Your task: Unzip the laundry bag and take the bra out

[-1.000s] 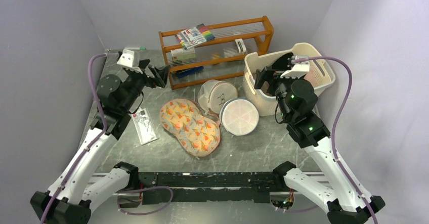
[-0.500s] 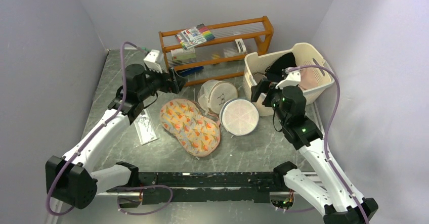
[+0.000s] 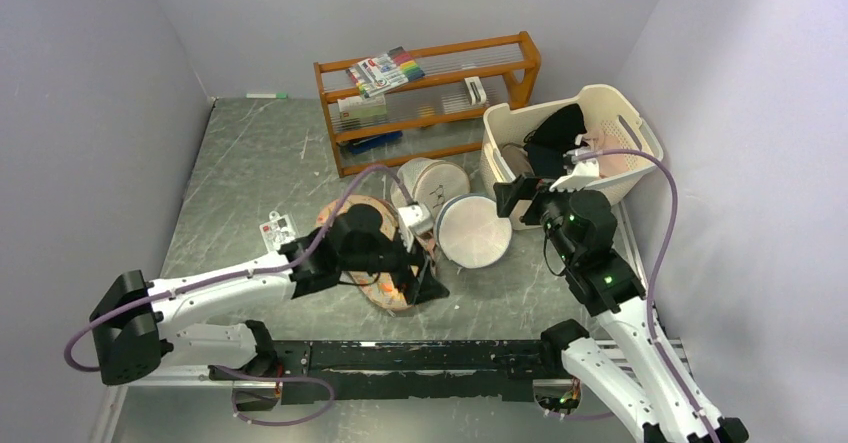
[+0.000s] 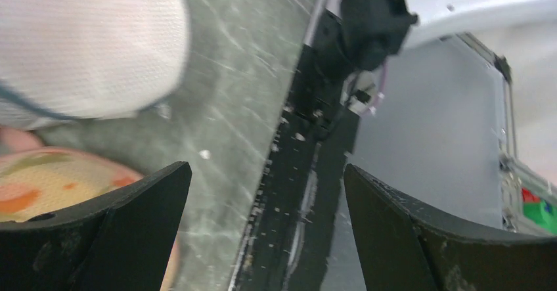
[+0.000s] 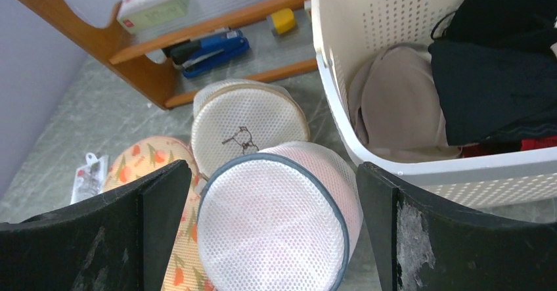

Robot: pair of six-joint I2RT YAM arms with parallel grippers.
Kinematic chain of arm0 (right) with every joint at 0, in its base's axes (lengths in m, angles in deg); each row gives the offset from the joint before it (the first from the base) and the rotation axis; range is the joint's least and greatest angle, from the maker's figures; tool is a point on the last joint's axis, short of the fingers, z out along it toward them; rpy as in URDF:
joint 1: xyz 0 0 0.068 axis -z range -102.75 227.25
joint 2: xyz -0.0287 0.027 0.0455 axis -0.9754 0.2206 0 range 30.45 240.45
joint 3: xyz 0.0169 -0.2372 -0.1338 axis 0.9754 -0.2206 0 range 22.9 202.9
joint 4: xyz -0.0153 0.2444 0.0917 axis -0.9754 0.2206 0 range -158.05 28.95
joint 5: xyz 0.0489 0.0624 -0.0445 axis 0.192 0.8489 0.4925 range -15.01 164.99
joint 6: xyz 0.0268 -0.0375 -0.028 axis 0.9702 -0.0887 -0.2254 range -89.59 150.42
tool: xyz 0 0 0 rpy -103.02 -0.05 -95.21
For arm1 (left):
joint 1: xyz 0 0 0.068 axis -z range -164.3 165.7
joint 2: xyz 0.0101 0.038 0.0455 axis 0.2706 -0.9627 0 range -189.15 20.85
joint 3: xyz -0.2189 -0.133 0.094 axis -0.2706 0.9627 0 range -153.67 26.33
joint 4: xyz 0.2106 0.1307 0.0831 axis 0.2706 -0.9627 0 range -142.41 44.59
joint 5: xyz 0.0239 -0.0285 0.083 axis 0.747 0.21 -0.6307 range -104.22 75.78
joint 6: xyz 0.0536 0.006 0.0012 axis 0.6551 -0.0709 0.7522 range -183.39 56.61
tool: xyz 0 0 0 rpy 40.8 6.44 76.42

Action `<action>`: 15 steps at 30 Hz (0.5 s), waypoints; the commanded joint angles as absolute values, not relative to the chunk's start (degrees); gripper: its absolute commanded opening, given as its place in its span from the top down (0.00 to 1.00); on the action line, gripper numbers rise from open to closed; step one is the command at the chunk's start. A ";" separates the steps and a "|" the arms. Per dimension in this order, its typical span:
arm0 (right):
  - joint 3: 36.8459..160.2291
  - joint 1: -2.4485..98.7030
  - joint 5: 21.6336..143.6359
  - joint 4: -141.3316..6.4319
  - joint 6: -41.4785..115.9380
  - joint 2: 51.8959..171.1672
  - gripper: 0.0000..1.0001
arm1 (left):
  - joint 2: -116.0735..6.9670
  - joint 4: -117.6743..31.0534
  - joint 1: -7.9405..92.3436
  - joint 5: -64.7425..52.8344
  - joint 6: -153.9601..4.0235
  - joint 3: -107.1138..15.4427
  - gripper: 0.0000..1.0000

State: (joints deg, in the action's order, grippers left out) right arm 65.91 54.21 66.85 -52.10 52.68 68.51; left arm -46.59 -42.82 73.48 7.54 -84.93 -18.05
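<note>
The laundry bag (image 3: 472, 230) rests at mid-table, its round white mesh face tilted up and toward the near side. It leans against a second round bag with a small dark print (image 3: 432, 188) on its far left, and it touches the cream basket (image 3: 620, 103) on its right. The left gripper (image 3: 418, 285) sits just near-left of the laundry bag, over the near right end of the peach floral pouch (image 3: 340, 215). In the left wrist view its fingers are spread wide with nothing between them. Contact with the pouch or the bag cannot be confirmed. The right gripper (image 3: 510, 198) hangs above the far right edge of the laundry bag, beside the basket's left wall. Its fingers are also spread wide and hold nothing. Half a second ago the left gripper was raised at the far left, close to the wooden rack (image 3: 430, 83). It has since swung down and to the right, across the pouch. The right gripper has shifted only slightly, and the laundry bag lies where it did. The left arm now runs low and nearly level from its base at the near left. The right arm stands bent at the elbow, its wrist nearly level, pointing out over the bag. A small packet (image 3: 278, 229) lies on the table (image 3: 260, 163) left of the pouch.
</note>
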 commanded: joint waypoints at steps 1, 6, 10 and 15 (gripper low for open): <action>65.18 54.80 66.75 -54.36 52.59 65.39 0.00 | -49.50 -42.59 81.09 9.76 -85.79 -18.51 0.02; 65.26 54.87 65.85 -53.37 52.15 63.43 0.00 | -55.01 -31.66 86.00 -11.16 -22.90 -15.30 0.02; 65.52 54.92 64.23 -51.77 51.43 61.65 0.00 | -59.80 -21.28 88.51 -17.01 -7.47 -13.52 0.01; 65.77 54.93 62.06 -50.03 52.02 60.70 0.00 | -59.91 -22.38 88.18 -16.39 -13.24 -15.33 0.04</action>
